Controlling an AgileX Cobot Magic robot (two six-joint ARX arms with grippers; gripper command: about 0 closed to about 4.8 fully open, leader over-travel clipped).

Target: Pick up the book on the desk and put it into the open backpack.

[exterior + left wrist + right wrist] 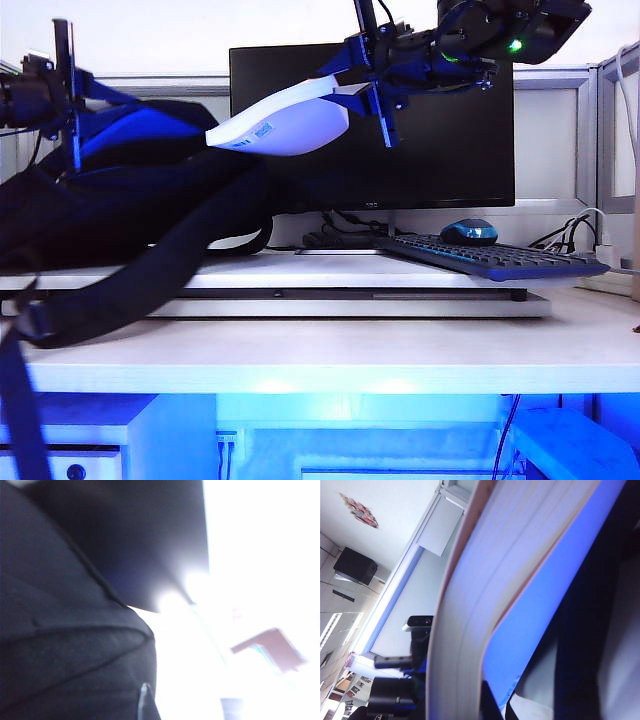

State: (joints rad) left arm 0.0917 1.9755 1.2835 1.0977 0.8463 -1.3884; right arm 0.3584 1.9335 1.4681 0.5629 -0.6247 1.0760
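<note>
High in front of the monitor, my right gripper (364, 88) is shut on one end of the thin white book (285, 125). The book droops leftward, and its free end hangs over the top of the black backpack (120, 200). In the right wrist view the book's page edge (470, 605) fills the middle and runs down between the fingers. The backpack stands on the raised board at the left, and its top rim is lifted up to my left gripper (68, 95), which is shut on it. The left wrist view shows blurred black backpack fabric (75, 655) close up on its left side and a bright, washed-out background on its right.
A black monitor (420, 150) stands behind. A keyboard (500, 258) and a mouse (470, 232) lie on the white raised platform (400, 300), which rests on the desk (350, 355). A long black backpack strap (110, 300) hangs over the desk's front edge at the left.
</note>
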